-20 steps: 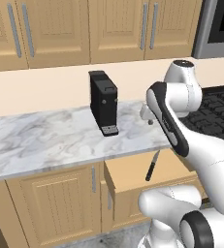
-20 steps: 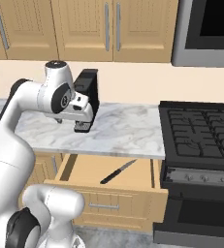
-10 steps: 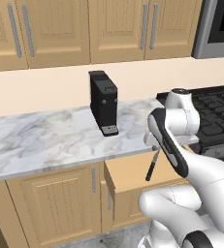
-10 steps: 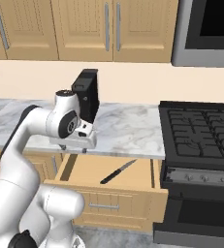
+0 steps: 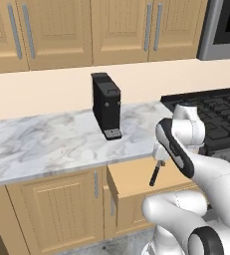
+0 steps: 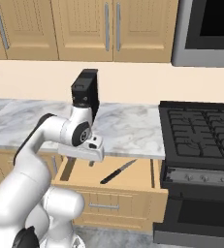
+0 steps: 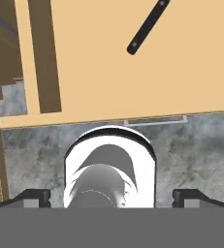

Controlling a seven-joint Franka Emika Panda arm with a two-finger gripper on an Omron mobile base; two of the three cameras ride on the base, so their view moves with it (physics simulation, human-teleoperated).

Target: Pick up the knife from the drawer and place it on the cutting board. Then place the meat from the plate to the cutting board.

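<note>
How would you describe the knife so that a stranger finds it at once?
Left of the black stove, one light-wood drawer stands open under the marble counter. The knife lies diagonally on its floor: slim, dark-handled, grey-bladed, the drawer's one loose item.

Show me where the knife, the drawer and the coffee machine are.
knife (image 6: 117, 172): right base view, middle of it.
drawer (image 6: 133, 191): right base view, front panel's top edge.
coffee machine (image 5: 106, 104): left base view, front face.

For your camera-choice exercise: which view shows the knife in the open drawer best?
The right base view: the whole knife, dark handle and grey blade, lies in plain sight on the floor of the drawer. The left base view shows mainly its handle, with the arm in front. The hand view catches just the dark handle at its top edge.
</note>
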